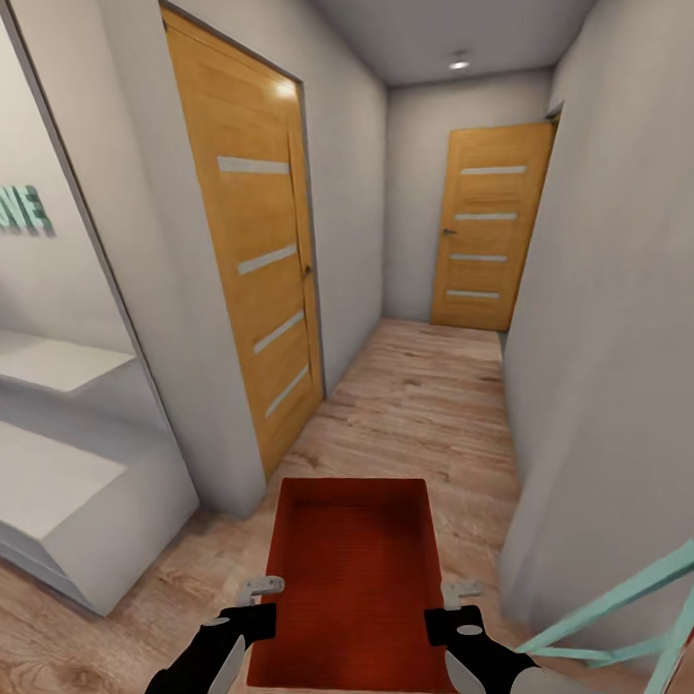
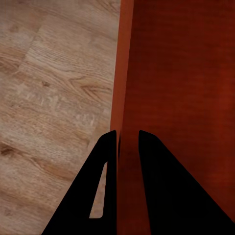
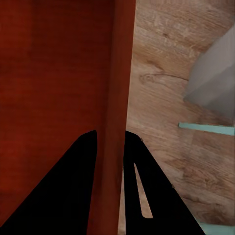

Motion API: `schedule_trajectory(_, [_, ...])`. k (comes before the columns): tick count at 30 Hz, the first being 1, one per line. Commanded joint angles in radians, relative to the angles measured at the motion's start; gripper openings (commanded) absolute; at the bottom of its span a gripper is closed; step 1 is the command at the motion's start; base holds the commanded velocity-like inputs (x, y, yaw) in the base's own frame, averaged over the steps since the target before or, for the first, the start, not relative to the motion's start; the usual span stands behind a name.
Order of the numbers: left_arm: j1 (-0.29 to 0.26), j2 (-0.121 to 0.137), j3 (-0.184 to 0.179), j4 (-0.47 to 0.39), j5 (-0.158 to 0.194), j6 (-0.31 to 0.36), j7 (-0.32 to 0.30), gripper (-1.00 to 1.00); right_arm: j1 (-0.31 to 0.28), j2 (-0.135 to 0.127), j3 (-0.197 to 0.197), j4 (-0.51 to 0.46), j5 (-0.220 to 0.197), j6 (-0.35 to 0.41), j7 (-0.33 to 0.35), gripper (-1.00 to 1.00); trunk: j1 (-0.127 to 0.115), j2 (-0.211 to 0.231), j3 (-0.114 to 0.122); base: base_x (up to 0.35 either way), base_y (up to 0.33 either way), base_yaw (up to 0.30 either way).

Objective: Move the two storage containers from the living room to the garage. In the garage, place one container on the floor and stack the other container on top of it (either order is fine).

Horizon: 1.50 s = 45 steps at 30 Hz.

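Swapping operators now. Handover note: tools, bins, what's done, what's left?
Left tool: shut on the left wall of the orange-red rectangular storage container.
Right tool: shut on the same container's right wall.
Container is carried between both arms, over the light wood-plank floor of a narrow corridor. Two orange wood-panelled doors show: one on the left wall, one at the far end.
Done: first container picked up, in transit.
Left: reach the garage, set it on the concrete, fetch the second container, stack it.

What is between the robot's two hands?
The orange-red storage container. In the head view it spans from the left gripper to the right gripper, each clamped on a side wall.
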Motion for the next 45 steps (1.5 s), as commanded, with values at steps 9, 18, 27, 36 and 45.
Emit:
schedule_trajectory(9, [0.0,0.001,-0.008,-0.005,-0.01,0.007,0.011,-1.0,-0.001,-0.007,0.009,0.018,-0.02,-0.006,-0.006,-1.0,0.001,-0.002,-0.002,0.324,0.0,0.0])
schedule_trajectory(18, [0.0,0.001,-0.008,-0.005,-0.01,0.007,0.011,-1.0,-0.001,-0.007,0.009,0.018,-0.02,-0.006,-0.006,-1.0,0.001,-0.002,-0.002,0.324,0.0,0.0])
schedule_trajectory(27, [0.0,0.001,-0.008,-0.005,-0.01,0.007,0.011,-1.0,-0.001,-0.007,0.009,0.018,-0.02,-0.006,-0.006,-1.0,0.001,-0.002,-0.002,0.324,0.0,0.0])
schedule_trajectory(36, [0.0,0.001,-0.008,-0.005,-0.01,0.006,0.011,-1.0,-0.001,-0.007,0.009,0.017,-0.02,-0.006,-0.006,-1.0,0.001,-0.002,-0.002,0.324,0.0,0.0])
schedule_trajectory(45, [0.0,0.001,-0.008,-0.005,-0.01,0.005,0.011,-1.0,-0.001,-0.007,0.009,0.017,-0.02,-0.006,-0.006,-1.0,0.001,-0.002,-0.002,0.324,0.0,0.0])
